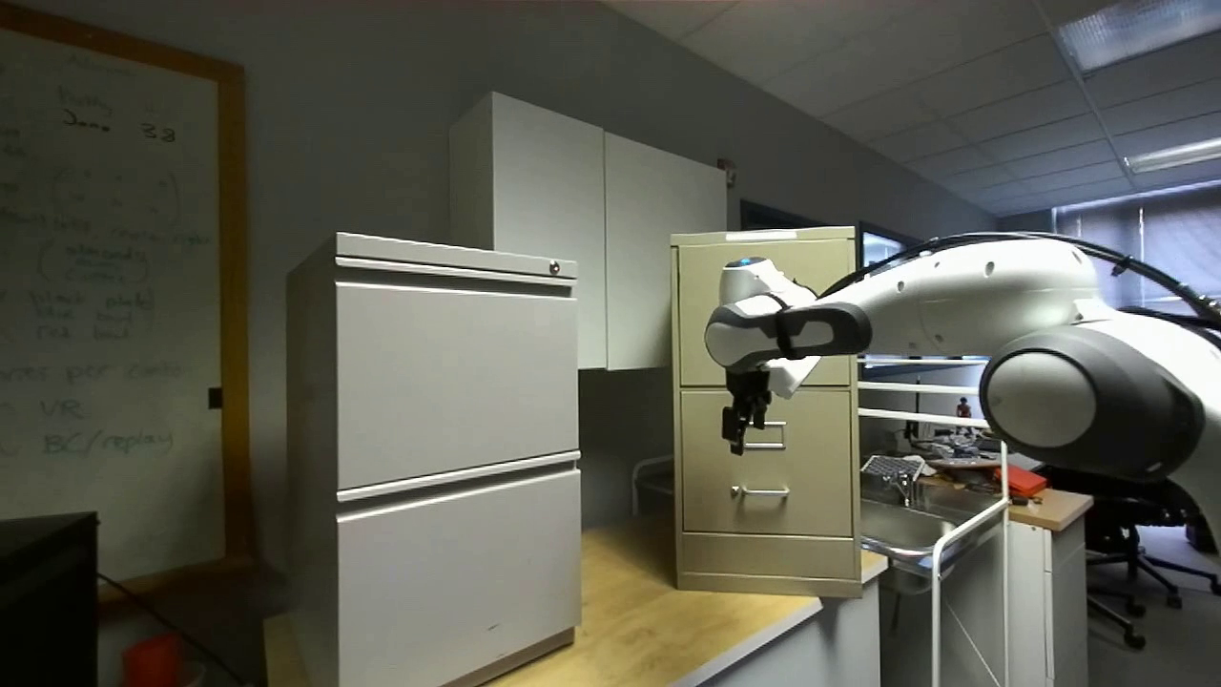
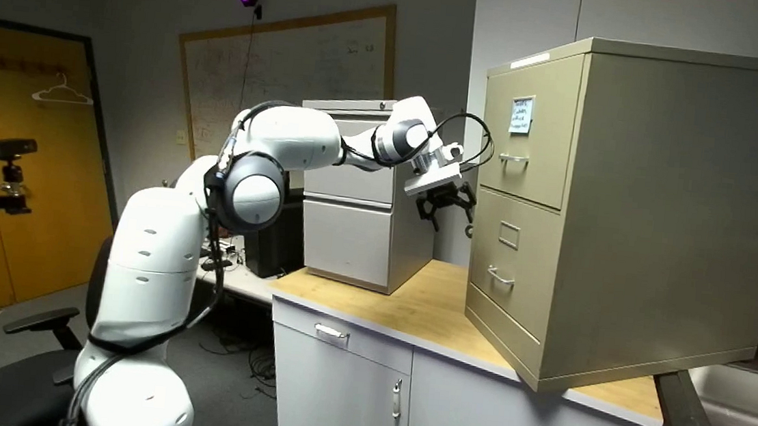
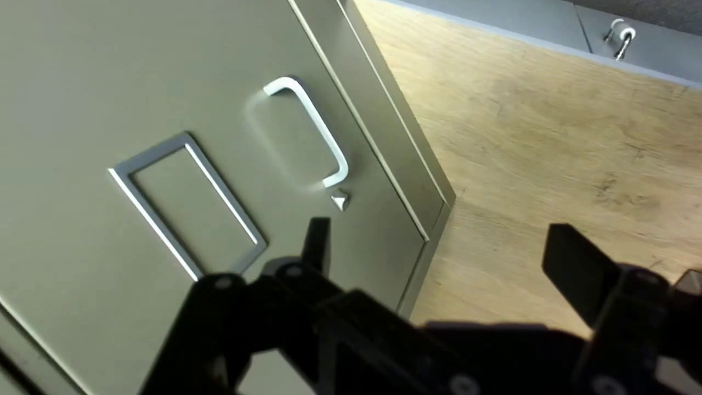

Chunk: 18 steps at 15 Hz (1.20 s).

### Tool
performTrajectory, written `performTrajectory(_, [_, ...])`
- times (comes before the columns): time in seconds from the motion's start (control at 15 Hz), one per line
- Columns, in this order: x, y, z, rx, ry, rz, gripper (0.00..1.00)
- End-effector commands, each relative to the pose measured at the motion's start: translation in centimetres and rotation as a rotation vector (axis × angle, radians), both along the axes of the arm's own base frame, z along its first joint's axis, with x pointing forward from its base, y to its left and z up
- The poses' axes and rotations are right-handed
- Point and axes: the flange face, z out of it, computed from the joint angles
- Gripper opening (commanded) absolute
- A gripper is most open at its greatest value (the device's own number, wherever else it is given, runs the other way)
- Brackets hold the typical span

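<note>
Hovers with the pincer [image 3: 441, 249] spread wide and nothing between its fingers. Points down in front of the tan filing cabinet [image 2: 666, 224], near the lower drawer [image 1: 777, 468], apparently without touching it. Beneath that cabinet, the tabletop [image 2: 398, 304], shared with a grey cabinet [image 2: 345, 241], with a gap between the two. On the lower drawer, below a label frame [image 3: 224, 189], a silver handle [image 3: 321, 125], free of any grip. To judge by this, an early stage: in place close to the drawer with jaws parted. Remaining: any contact or hold, with the lower drawer and the upper drawer [image 2: 543, 145] alike flush and closed.
</note>
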Motion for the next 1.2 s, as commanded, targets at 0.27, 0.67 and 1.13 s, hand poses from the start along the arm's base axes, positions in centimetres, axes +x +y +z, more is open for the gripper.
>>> performTrajectory(0.27, [5.2,-1.5,-1.8,0.049,0.062,0.074,1.0])
performTrajectory(0.67, [6.5,-6.0,-5.7,0.03,0.119,0.013,1.0])
performTrajectory(1.13, [7.0,-9.4,-9.0,0.089,0.125,-0.022,1.0])
